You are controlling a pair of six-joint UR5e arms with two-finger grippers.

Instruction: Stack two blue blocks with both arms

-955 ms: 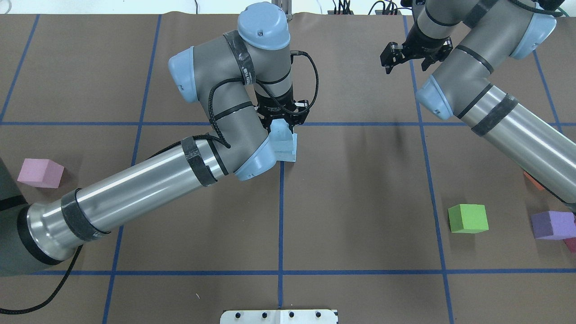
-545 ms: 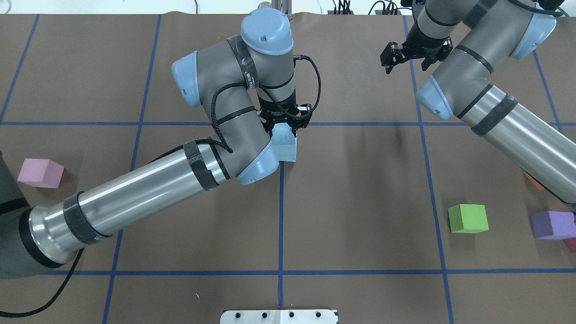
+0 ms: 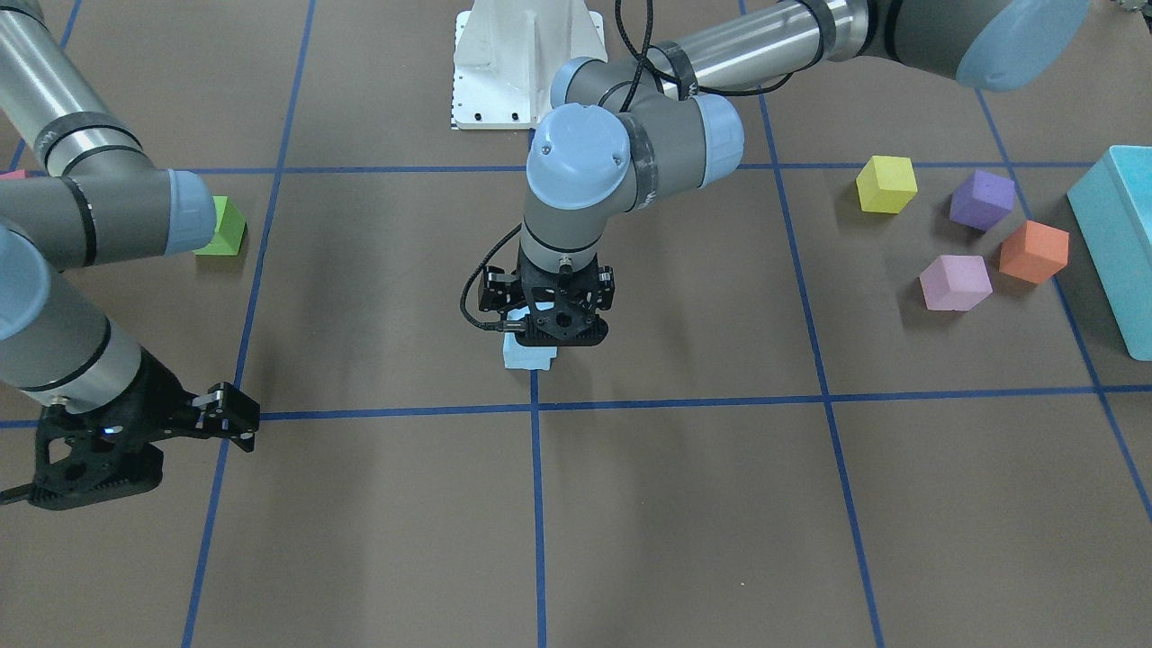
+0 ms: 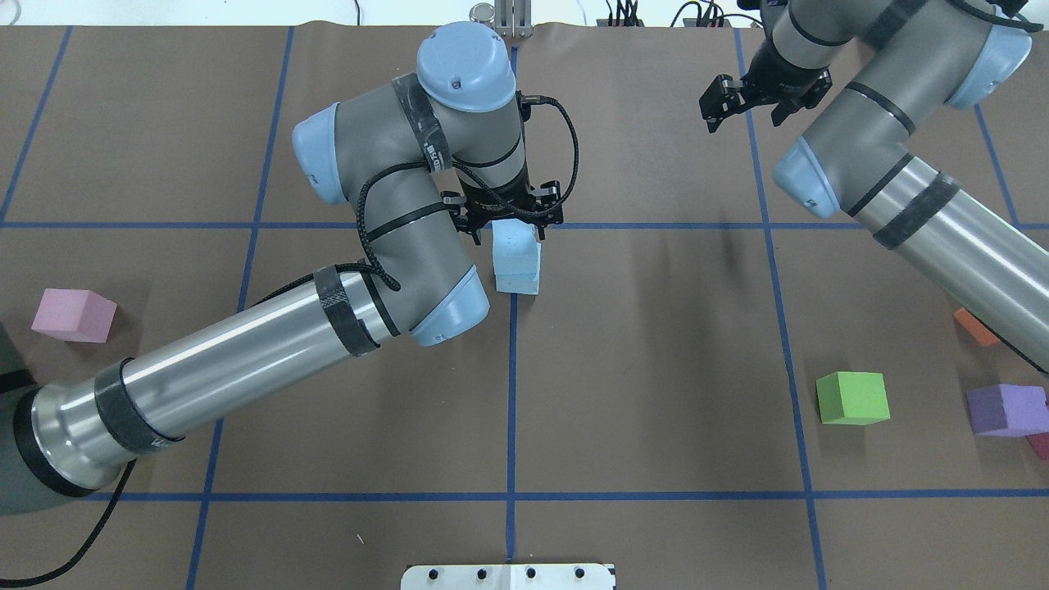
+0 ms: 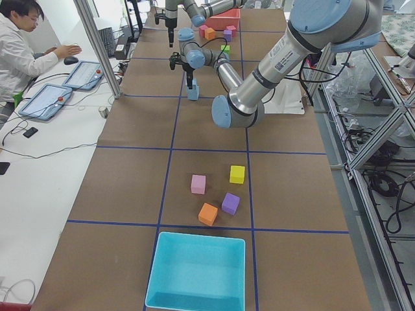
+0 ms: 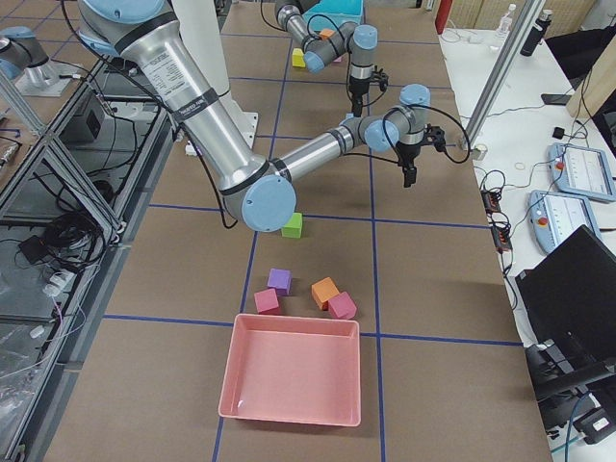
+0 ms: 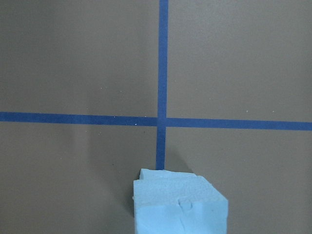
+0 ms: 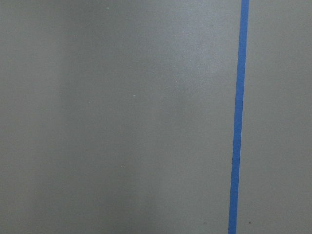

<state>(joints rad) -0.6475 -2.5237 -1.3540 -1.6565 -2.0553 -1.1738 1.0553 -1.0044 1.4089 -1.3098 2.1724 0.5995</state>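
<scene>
Where the two pale sky-blue foam cubes [image 4: 516,262] stand stacked centrally on the brown desk [image 4: 656,369], the left hand [image 4: 508,232] hovers over them, fingers apart, gripping nothing. Right hand [image 4: 742,111], at two o'clock, hangs spread, empty. Placement appears done; next, lift straight clear.

A robotics laboratory is indicated: two jointed arms [image 4: 246,352] are mounted at a long table [image 5: 130,188] covered in brown matting gridded with blue tape [image 4: 510,393]; at 10 o'clock of the left side view an operator [image 5: 19,45] is seen by control tablets [image 5: 83,74]
</scene>
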